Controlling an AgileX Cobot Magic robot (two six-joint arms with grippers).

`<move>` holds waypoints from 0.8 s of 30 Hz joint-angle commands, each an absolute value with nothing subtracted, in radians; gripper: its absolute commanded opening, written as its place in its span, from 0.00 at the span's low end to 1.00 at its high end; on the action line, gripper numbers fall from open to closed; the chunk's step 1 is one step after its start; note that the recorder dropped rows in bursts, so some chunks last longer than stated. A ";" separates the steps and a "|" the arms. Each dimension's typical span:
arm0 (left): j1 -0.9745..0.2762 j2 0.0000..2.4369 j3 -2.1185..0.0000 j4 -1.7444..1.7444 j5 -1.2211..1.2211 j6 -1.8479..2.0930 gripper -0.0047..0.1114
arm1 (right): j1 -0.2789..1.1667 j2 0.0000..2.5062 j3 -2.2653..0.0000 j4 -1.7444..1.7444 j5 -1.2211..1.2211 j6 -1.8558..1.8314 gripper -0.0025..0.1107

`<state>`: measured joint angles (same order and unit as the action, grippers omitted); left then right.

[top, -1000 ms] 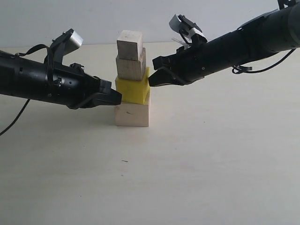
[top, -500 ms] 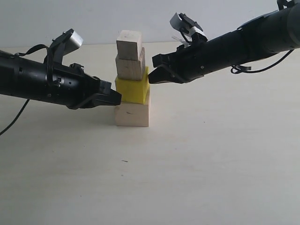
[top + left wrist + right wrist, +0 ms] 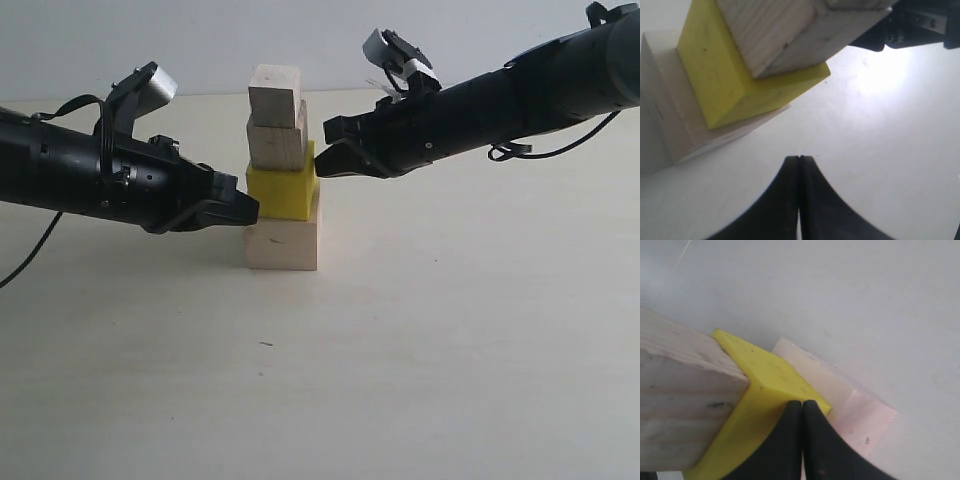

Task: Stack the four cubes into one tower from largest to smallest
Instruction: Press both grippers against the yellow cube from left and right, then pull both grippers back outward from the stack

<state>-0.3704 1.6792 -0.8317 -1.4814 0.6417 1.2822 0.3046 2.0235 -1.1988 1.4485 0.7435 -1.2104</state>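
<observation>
Fingers of your left gripper are pressed flat together on nothing. Their tip is level with the seam between the bottom 2 blocks on the left side of the tower. Your left wrist view shows a strip of bare table between that tip and the blocks. Your right gripper is likewise closed and empty, its fingers meeting in 1 point at the upper right corner of the yellow cube; whether it touches that cube cannot be told.

The tower stands upright on the table between your 2 arms, its long axis vertical, all 4 cubes in 1 column. At the foot sits the large wooden cube, flat on the table. On it rests the yellow cube, turned a little against the block below, so that 1 corner juts past the wooden edge in the left wrist view. Next up is the medium wooden cube, and the small wooden cube crowns the stack, each block narrower than the 1 beneath. Both arms reach in low from opposite sides, pointing at the column.
</observation>
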 commanded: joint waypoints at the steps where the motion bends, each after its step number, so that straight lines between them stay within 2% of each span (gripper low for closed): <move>1: -0.368 1.670 -0.826 -1.487 0.638 1.275 0.04 | 0.301 2.023 -1.206 1.461 0.743 -1.224 0.02; 24: -0.368 1.650 -0.826 -1.487 0.640 1.275 0.04 | 0.278 1.978 -1.202 1.418 0.746 -1.192 0.02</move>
